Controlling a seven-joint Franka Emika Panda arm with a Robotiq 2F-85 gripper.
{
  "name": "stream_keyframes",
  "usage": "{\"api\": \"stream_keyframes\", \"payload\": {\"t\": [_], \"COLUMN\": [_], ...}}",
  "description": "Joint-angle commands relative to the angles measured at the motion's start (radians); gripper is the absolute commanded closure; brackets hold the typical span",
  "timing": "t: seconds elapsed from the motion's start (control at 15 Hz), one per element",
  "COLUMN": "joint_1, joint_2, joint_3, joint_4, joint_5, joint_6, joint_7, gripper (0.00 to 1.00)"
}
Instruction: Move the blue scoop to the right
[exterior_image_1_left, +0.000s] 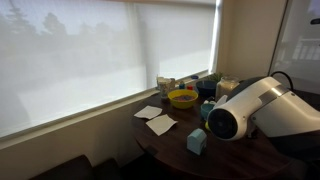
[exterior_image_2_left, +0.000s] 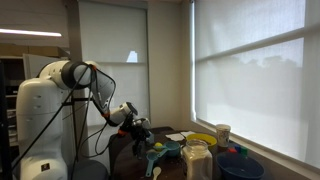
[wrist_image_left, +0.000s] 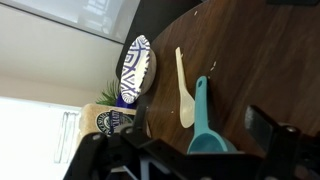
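Observation:
In the wrist view the blue scoop (wrist_image_left: 206, 125) lies on the dark wooden table (wrist_image_left: 250, 50). Its long handle points away from me and its rounded bowl is nearest the camera. My gripper (wrist_image_left: 202, 118) is open, one finger on each side of the scoop and neither touching it. In an exterior view the gripper (exterior_image_2_left: 138, 128) hangs low over the table's near end, beside a small yellow ball (exterior_image_2_left: 157, 146) and the scoop (exterior_image_2_left: 169, 150). In the exterior view with the white arm (exterior_image_1_left: 250, 110) in the foreground, the arm hides the scoop.
A cream spoon (wrist_image_left: 185, 90) lies just beside the scoop's handle. A blue-and-white patterned bowl (wrist_image_left: 135, 70) and a labelled jar (wrist_image_left: 108, 120) stand further off. A yellow bowl (exterior_image_1_left: 182, 98), white napkins (exterior_image_1_left: 160, 123) and a pale-blue box (exterior_image_1_left: 196, 141) sit on the table by the window.

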Motion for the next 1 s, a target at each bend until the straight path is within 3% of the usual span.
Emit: {"api": "stream_keyframes", "payload": {"t": [0.0,0.27,0.93], "joint_1": [-0.012,-0.029,-0.109], "joint_2": [-0.138,-0.264,-0.548], "joint_3": [-0.015,-0.048,-0.173], "joint_4": [-0.070,-0.121,-0.254], "joint_5": [0.024,0.051,0.184], "joint_6": [0.065,0.160,0.594], "joint_7": [-0.036,-0.027,-0.048], "gripper": [0.00,0.00,0.00]}}
